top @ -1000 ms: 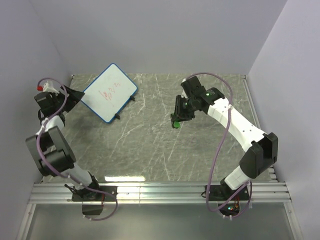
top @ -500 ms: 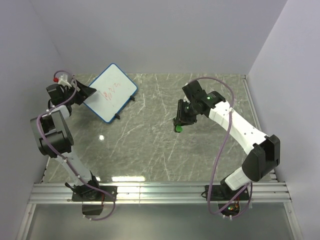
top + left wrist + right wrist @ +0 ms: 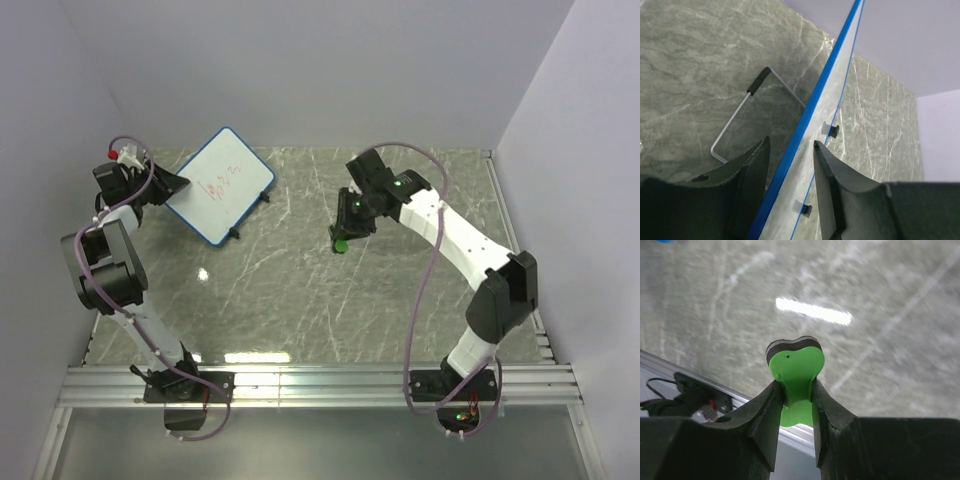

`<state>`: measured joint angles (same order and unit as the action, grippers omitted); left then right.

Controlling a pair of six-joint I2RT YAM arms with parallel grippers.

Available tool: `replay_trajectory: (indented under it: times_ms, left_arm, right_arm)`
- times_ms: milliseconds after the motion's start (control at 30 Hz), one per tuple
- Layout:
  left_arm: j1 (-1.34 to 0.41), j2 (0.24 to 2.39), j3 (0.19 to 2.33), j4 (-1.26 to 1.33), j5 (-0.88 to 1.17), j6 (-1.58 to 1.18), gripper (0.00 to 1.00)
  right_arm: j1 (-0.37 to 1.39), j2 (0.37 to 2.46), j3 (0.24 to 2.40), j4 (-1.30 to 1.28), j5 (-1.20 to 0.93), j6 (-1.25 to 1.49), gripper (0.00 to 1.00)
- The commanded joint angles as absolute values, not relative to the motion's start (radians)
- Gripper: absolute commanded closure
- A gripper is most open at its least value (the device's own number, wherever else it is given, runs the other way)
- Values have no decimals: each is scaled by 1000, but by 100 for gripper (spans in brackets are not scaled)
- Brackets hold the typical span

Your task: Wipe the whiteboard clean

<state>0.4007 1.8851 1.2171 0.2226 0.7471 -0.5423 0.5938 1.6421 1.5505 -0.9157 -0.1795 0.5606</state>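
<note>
The blue-framed white whiteboard (image 3: pixel 225 180), marked with red scribbles, stands tilted at the marbled grey desk's (image 3: pixel 300 290) far left. The left claw (image 3: pixel 791 145) straddles its left edge, though I cannot tell whether it grips. Mid-desk, the right claw (image 3: pixel 796 385) pinches a green bow-shaped eraser (image 3: pixel 795 365).

From my station I count one board (image 3: pixel 222 183), one eraser (image 3: pixel 341 244), one table (image 3: pixel 300 295), two arms (image 3: pixel 100 272) (image 3: pixel 460 245) and two grippers (image 3: pixel 168 188) (image 3: pixel 343 236), one per arm.

Top view: bright, even overhead light, soft shadow under the whiteboard (image 3: pixel 222 185) at upper left — glare spot and streak on the table (image 3: pixel 300 300), lower left. Right wrist cam: bkgd smeared, white glare bar upper centre; green eraser (image 3: pixel 795 372) sharp. Left wrist cam crisp — fingers (image 3: pixel 747 190) dark at bottom.
</note>
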Motion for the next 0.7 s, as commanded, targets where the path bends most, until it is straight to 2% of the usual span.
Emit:
replay_trajectory:
  times_ms: [0, 133, 367, 500, 667]
  left_arm:
    - [382, 1780, 1190, 228, 764, -528, 100]
    - [371, 1740, 1180, 241, 788, -554, 100]
    - [333, 1674, 1203, 128, 730, -566, 100]
    - [321, 1623, 1152, 64, 672, -526, 100]
    - [321, 1601, 1095, 49, 670, -482, 63]
  right_arm:
    - [630, 1722, 1710, -882, -193, 552, 100]
    - [667, 1772, 1790, -896, -192, 551, 100]
    - [690, 1776, 1790, -824, -224, 543, 100]
    - [699, 1853, 1932, -758, -259, 546, 100]
    - [730, 1997, 2186, -837, -265, 545, 100]
